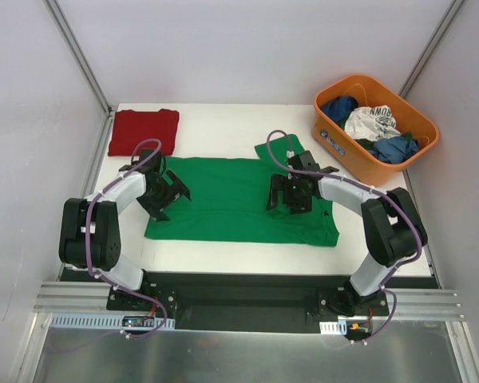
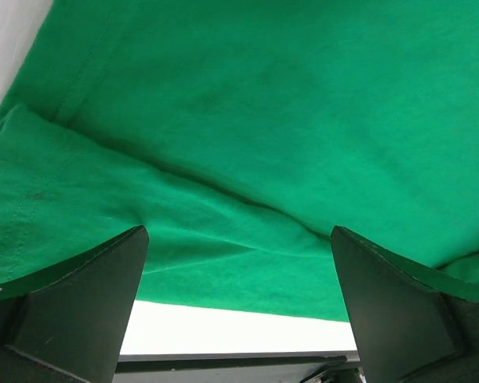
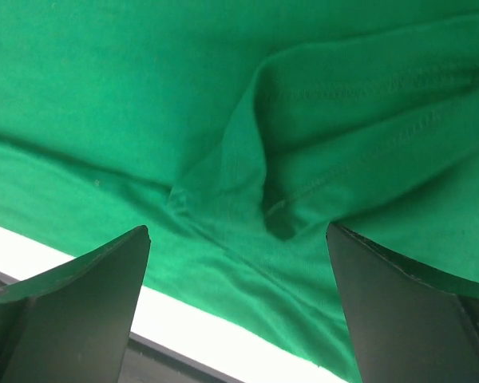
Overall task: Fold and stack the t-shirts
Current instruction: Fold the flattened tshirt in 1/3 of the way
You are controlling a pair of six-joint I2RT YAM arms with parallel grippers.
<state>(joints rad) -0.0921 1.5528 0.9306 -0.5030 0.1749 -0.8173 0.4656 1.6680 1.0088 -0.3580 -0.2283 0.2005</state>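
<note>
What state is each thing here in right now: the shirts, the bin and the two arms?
Green t-shirt: spread flat on the table, one sleeve sticking out, not folded up yet.
Red t-shirt: folded, at the far left corner.
Orange bin: holds crumpled blue and white garments.
Left arm: jaws open, over the green t-shirt.
Right arm: jaws open, over the green t-shirt.

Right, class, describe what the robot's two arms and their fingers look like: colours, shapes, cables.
The left arm and the right arm match: chunky black joints joined by rounded white links. A thin purple cable loops loosely along each arm. The fingers are dark, matte, wedge-shaped plates with flat inner faces.
</note>
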